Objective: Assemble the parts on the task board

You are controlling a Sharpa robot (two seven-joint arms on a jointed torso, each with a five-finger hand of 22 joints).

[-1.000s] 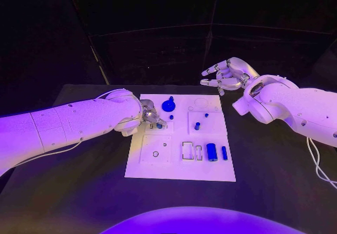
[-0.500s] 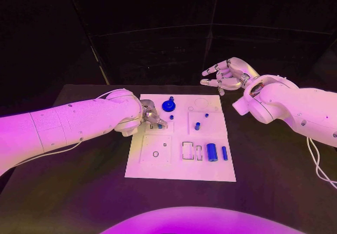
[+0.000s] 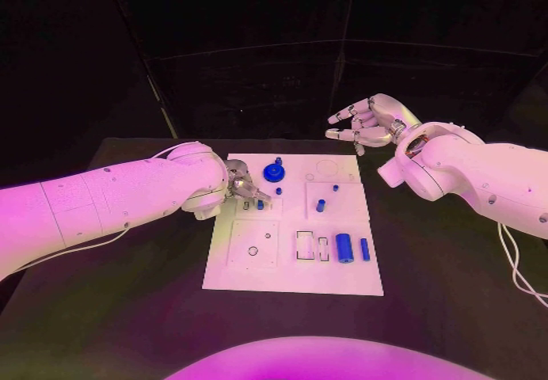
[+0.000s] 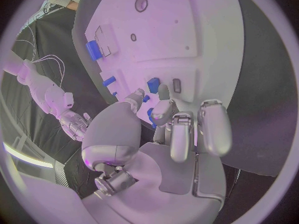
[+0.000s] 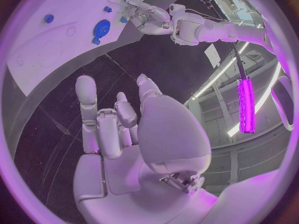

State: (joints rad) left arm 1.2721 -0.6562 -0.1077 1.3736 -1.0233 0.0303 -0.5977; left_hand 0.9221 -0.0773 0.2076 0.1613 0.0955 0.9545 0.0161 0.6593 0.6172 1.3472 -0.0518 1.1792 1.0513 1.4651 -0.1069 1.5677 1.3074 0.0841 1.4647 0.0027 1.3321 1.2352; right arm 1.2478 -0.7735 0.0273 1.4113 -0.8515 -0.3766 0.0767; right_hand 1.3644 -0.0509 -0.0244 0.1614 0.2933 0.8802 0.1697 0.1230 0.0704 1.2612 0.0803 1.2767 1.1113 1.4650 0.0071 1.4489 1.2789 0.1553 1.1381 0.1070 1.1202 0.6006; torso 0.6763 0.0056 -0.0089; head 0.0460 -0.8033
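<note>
The white task board lies in the middle of the black table. My left hand hovers over its far left part, fingertips just above a small blue part that stands in a slot beside an empty slot. In the left wrist view the thumb and fingers are apart with nothing between them, the blue part just beyond them. A blue knob sits right behind this hand. My right hand hangs in the air beyond the board's far right corner, fingers partly curled and empty.
On the board lie a blue peg, a large blue cylinder, a thin blue bar and a small blue peg. A cable trails at the right edge of the table.
My left hand has drawn back slightly from the small blue part, which stays in its slot. The right hand has not moved.
</note>
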